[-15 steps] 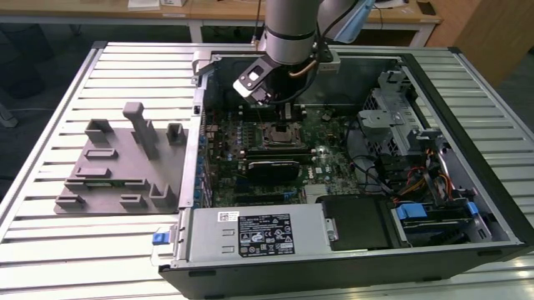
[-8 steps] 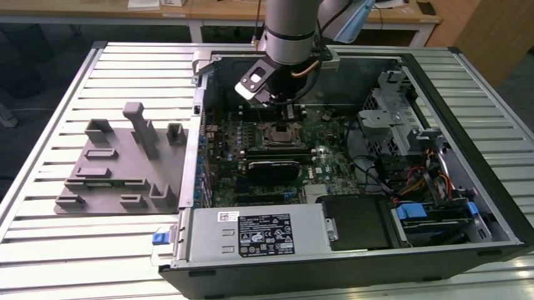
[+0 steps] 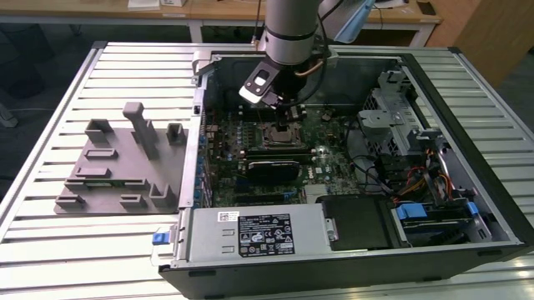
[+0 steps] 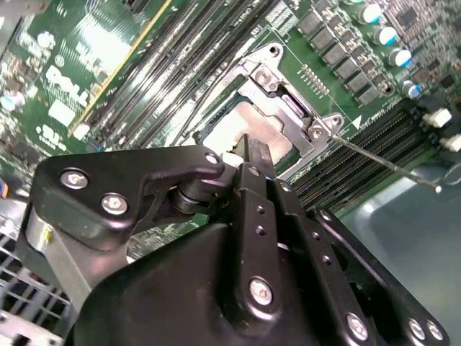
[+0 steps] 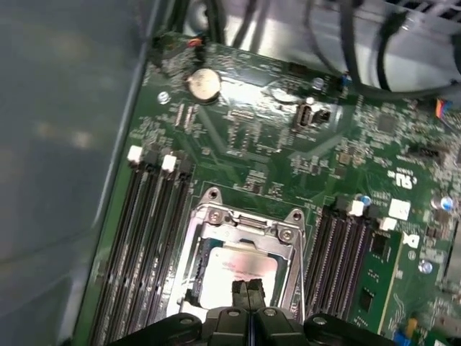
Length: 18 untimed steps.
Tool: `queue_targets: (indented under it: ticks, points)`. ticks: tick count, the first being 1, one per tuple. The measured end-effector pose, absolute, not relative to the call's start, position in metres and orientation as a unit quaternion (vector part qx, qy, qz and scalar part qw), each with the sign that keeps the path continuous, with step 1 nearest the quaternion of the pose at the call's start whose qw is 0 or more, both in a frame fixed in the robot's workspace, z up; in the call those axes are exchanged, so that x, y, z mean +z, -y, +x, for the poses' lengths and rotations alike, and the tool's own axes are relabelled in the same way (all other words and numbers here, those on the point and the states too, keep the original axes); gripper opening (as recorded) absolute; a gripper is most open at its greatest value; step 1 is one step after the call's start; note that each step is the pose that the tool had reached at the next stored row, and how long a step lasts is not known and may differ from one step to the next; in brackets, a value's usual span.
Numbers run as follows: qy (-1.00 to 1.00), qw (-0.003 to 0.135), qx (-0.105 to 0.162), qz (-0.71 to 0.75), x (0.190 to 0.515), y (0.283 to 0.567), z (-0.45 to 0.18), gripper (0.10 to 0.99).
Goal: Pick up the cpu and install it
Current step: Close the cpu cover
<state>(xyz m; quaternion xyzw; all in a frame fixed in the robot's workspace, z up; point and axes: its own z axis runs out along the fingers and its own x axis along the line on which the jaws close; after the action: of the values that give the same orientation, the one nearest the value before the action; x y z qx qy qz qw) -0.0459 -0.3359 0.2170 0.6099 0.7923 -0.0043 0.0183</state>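
Note:
The cpu [image 5: 229, 268], a flat square chip with a shiny silver top, lies inside the metal-framed socket [image 5: 248, 222] on the green motherboard. In the second wrist view the cpu [image 4: 234, 128] shows just past the fingertips. My gripper [image 5: 248, 290] is shut, its two black fingers pressed together with nothing between them, and its tip sits at the cpu's top face; whether it touches I cannot tell. The exterior view has the gripper [image 3: 288, 123] reaching down into the open computer case over the socket [image 3: 279, 135].
Memory slots [image 5: 144, 231] flank the socket on both sides. A thin socket lever [image 4: 389, 162] sticks out beside it. The case holds a drive cage [image 3: 392, 112], cables and a power supply [image 3: 259, 234]. A grey fixture tray [image 3: 117, 169] stands on the slatted table at the exterior view's left.

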Motion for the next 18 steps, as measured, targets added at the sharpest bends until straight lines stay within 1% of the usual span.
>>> queue_targets:
  ticks: [18]
  points:
    - [-0.877, 0.021, -0.004, 0.479, 0.2167, 0.3359, -0.0460, 0.106]
